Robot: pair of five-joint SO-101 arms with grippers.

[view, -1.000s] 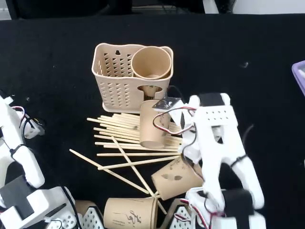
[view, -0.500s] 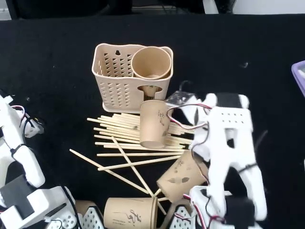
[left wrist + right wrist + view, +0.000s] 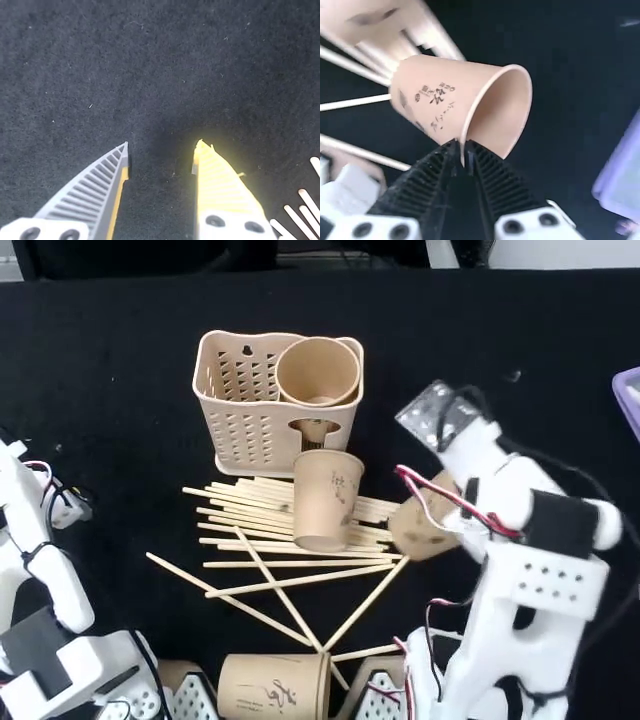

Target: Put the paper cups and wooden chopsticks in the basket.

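While the right hand (image 3: 463, 150) is clenched on the rim of the held cup (image 3: 455, 100), with one finger inside the mouth and the other outside, that paper cup hangs tipped on its side. From above, the held cup (image 3: 420, 527) sits just beside the right end of the wooden chopsticks (image 3: 280, 540), with the white right arm (image 3: 530, 570) bent over it.

The chopsticks lie scattered in a loose pile on the black tabletop (image 3: 120, 350), directly in front of the basket (image 3: 240, 410). A toppled cup (image 3: 325, 500) rests on top of the pile, close to the basket's front wall. Inside the basket, on its right side, sits a nested cup (image 3: 317, 370) with its mouth facing up. A lying cup (image 3: 275, 685) rests on its side near the front edge of the tabletop, touching the tip of a stray chopstick.

The left hand (image 3: 160, 152) hovers released, its fingers spread over bare black cloth, with a few chopstick tips (image 3: 305, 205) near its yellow finger. A purple object (image 3: 628, 395) shows at the far right edge.
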